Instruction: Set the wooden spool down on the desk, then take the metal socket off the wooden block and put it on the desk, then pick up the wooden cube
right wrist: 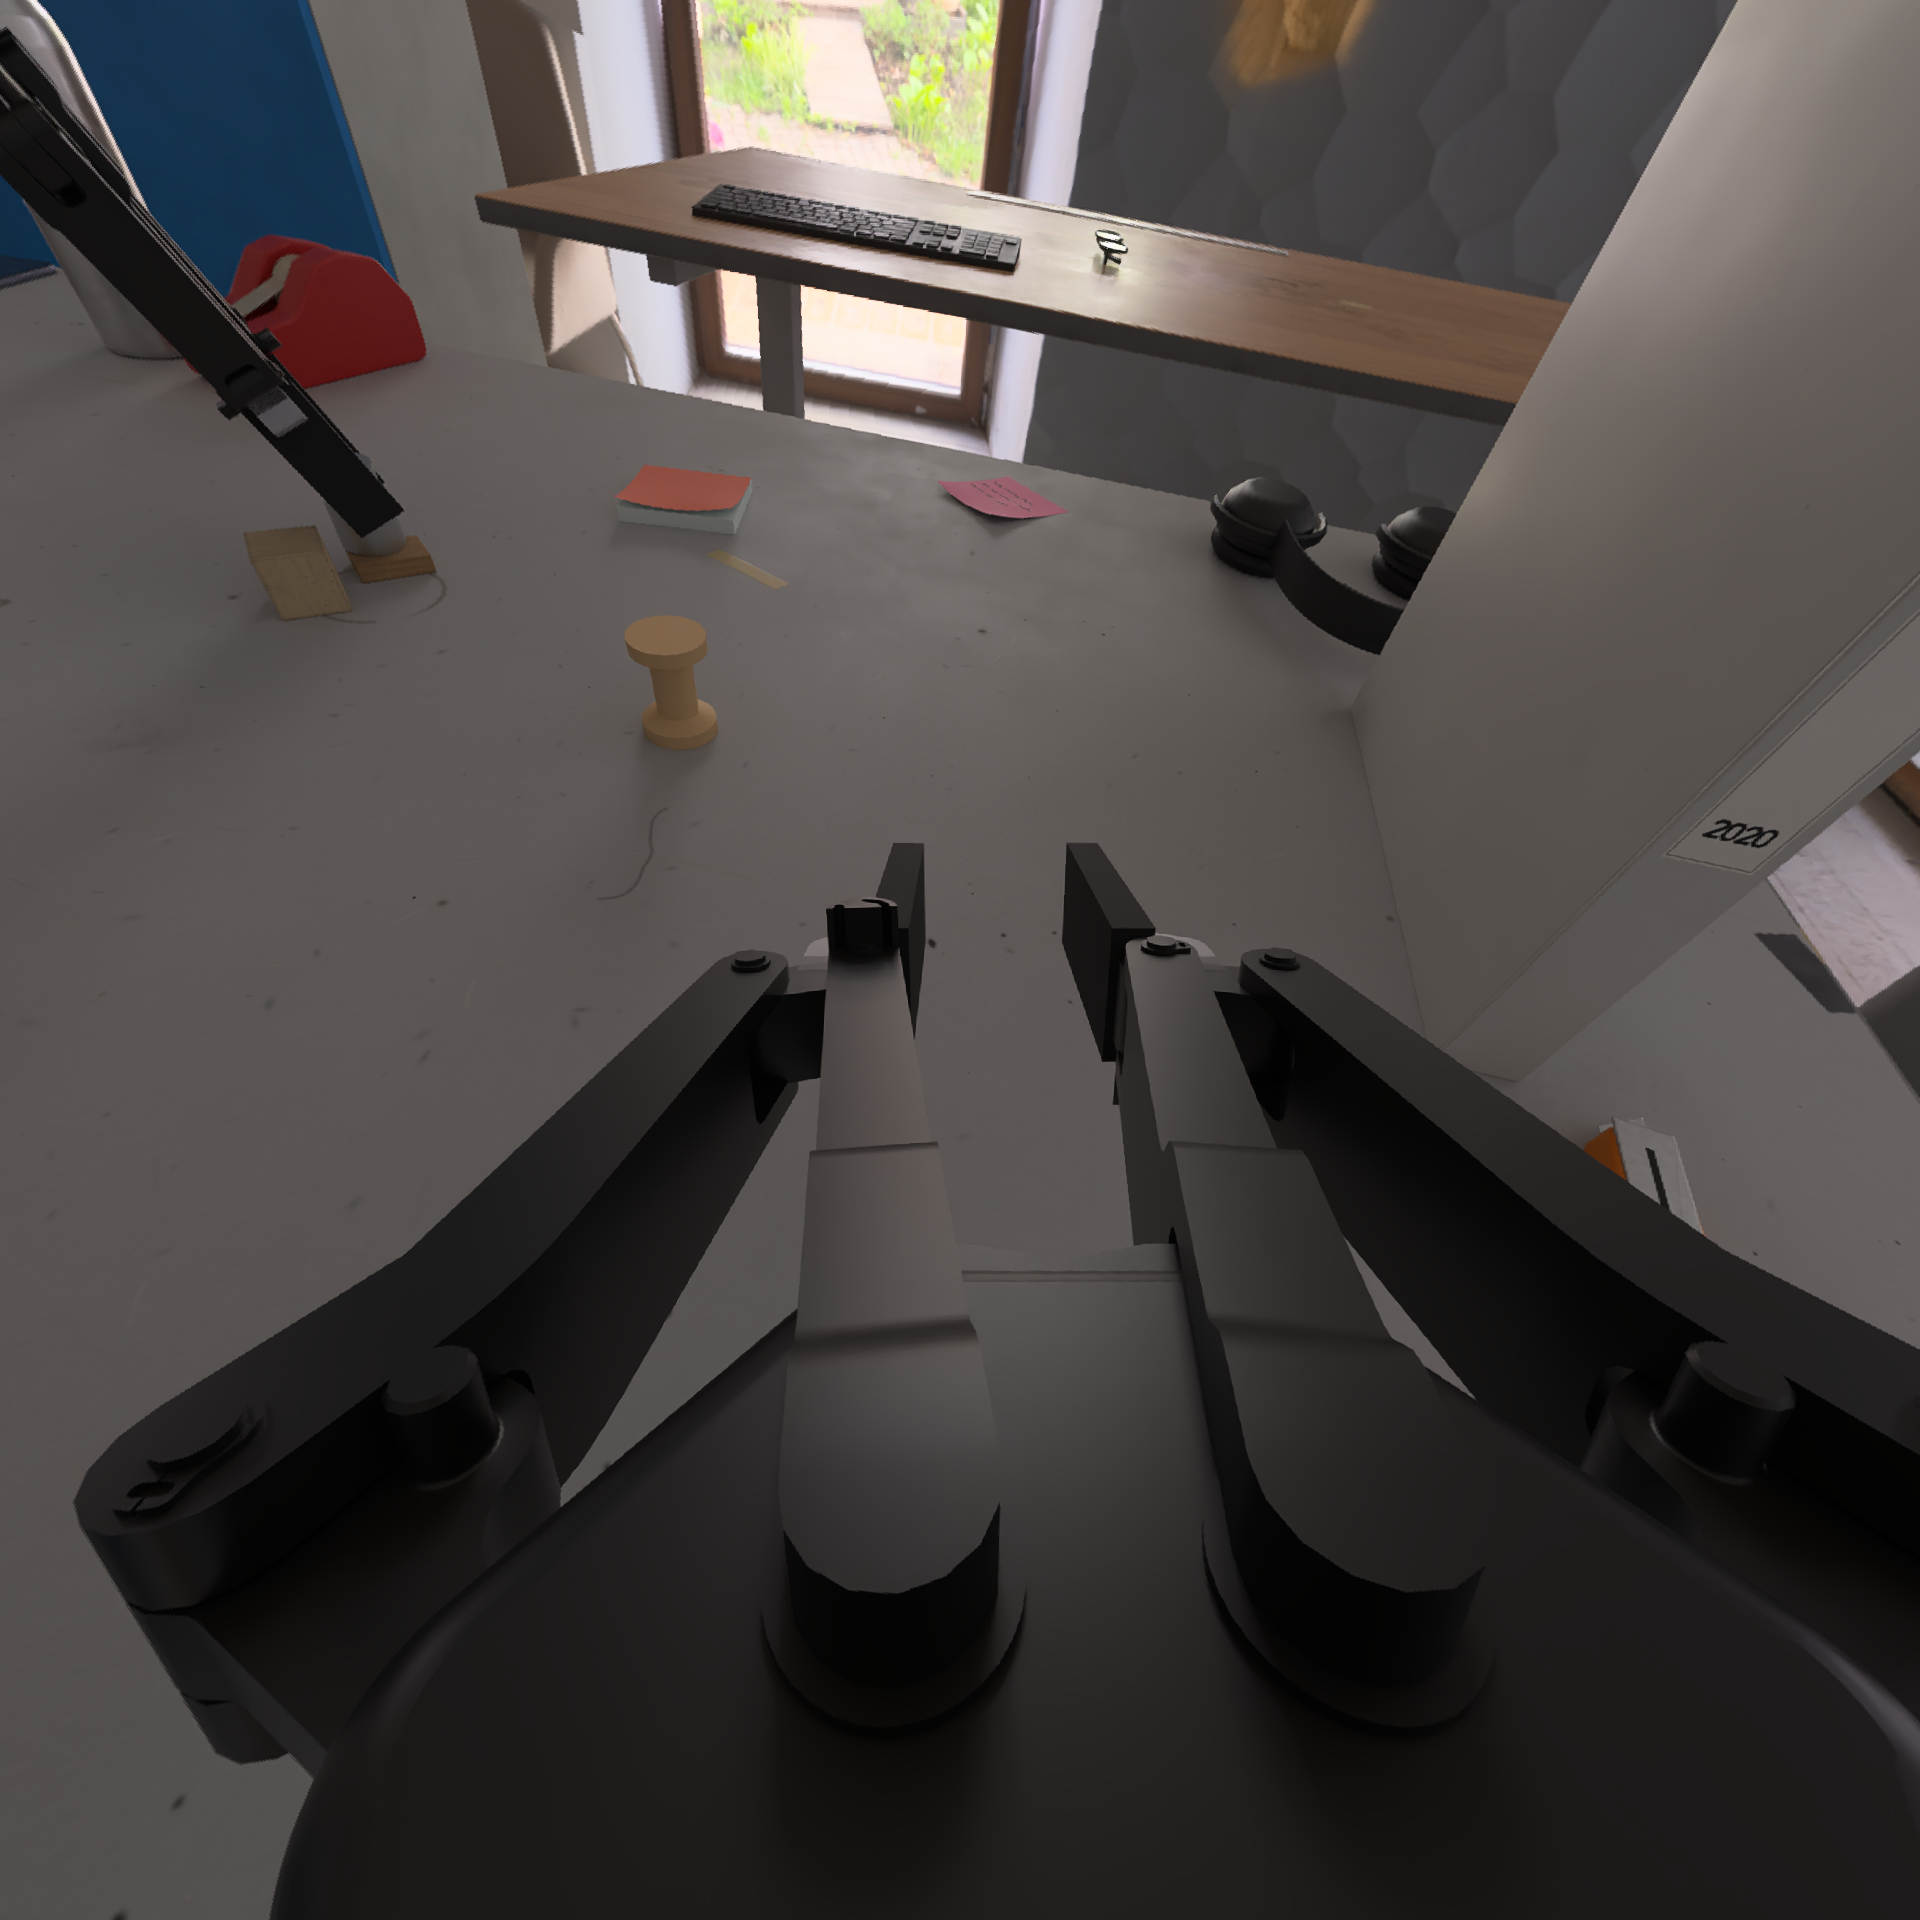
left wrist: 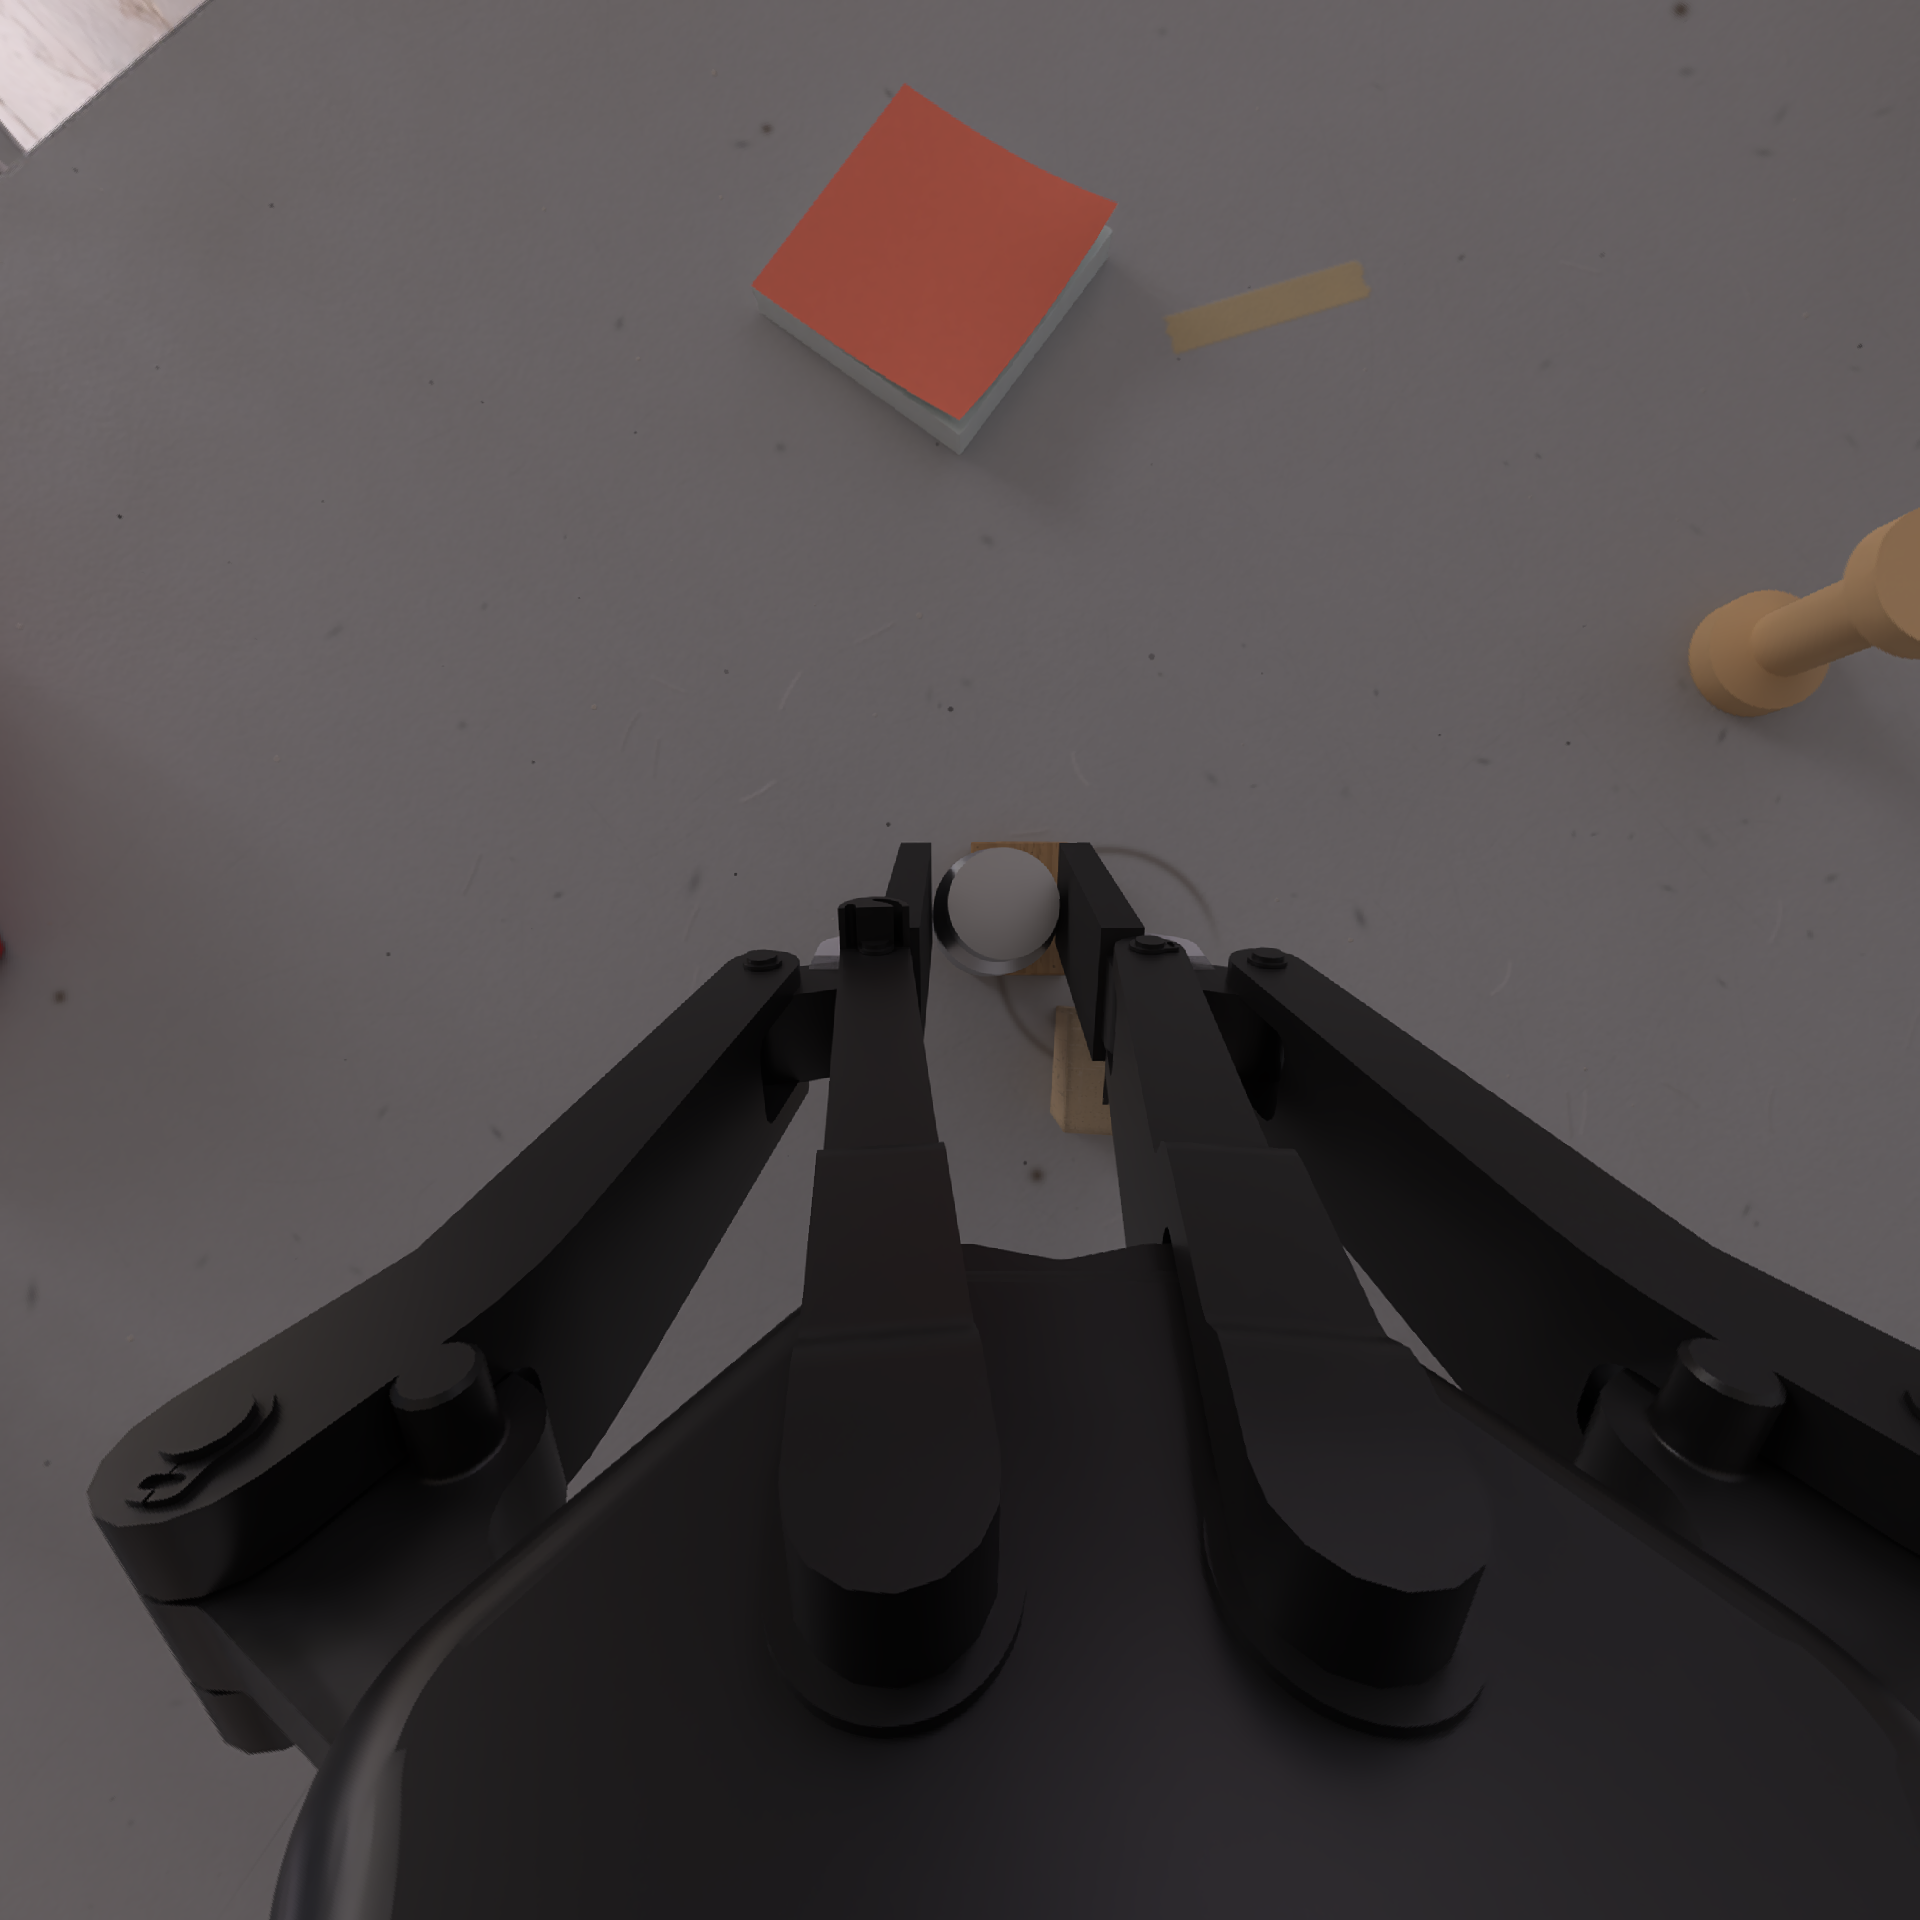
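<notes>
Grey tabletop (left wrist: pixel 416 623), scuffed. Spool (right wrist: pixel 671 681) upright, set down, well ahead of the open, empty right fingers (right wrist: pixel 994 904). Left fingers (left wrist: pixel 994 894) grip the socket (left wrist: pixel 1000 912) on its block (left wrist: pixel 1039 961) — step two. Next: lift clear, place. Cube (right wrist: pixel 296 571) just beside.

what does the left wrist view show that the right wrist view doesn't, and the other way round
Only the left wrist view: the socket's round top between the left gripper's fingers.

Only the right wrist view: tape dispenser, pink note, headphones, keyboard, and the empty right gripper.

Both: spool, orange notepad, block, cube.
</notes>
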Robot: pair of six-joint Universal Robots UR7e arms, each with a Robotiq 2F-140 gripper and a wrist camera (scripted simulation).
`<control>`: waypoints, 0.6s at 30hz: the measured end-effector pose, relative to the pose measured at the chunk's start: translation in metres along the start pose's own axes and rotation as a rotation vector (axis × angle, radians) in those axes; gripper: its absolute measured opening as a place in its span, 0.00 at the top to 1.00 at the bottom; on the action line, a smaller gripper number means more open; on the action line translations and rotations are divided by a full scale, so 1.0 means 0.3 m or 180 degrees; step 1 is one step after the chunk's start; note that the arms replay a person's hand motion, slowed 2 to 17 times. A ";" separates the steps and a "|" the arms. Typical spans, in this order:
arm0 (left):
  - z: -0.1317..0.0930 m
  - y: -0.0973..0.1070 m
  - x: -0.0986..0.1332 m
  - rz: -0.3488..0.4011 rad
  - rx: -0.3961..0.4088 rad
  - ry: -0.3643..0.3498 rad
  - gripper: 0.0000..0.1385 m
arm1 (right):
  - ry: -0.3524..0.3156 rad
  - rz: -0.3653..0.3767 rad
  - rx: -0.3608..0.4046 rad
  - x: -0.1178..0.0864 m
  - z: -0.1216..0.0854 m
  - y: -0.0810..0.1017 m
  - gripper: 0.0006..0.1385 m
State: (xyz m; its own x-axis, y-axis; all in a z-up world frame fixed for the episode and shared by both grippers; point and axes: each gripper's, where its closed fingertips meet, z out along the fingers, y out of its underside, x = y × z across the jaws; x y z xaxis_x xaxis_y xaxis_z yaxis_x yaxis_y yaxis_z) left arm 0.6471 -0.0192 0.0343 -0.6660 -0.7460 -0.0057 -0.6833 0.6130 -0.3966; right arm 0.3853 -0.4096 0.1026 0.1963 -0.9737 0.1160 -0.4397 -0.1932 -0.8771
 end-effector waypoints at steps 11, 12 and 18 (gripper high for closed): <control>-0.003 0.009 -0.020 -0.0005 -0.0010 -0.0029 0.77 | 0.0003 -0.0002 0.0000 0.000 0.000 0.000 0.74; -0.003 0.011 -0.021 -0.0013 -0.0011 -0.0020 0.77 | 0.0003 -0.0002 0.0001 -0.001 0.000 -0.001 0.74; -0.005 0.016 -0.027 -0.0030 -0.0023 0.0003 0.77 | -0.0002 0.0000 0.0008 -0.003 -0.001 -0.002 0.74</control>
State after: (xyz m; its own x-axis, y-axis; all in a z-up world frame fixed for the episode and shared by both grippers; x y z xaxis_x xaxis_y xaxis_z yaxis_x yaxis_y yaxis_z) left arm 0.6487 -0.0098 0.0339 -0.6598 -0.7514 -0.0012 -0.6916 0.6079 -0.3901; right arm 0.3851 -0.4086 0.1032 0.1967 -0.9736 0.1157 -0.4377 -0.1928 -0.8782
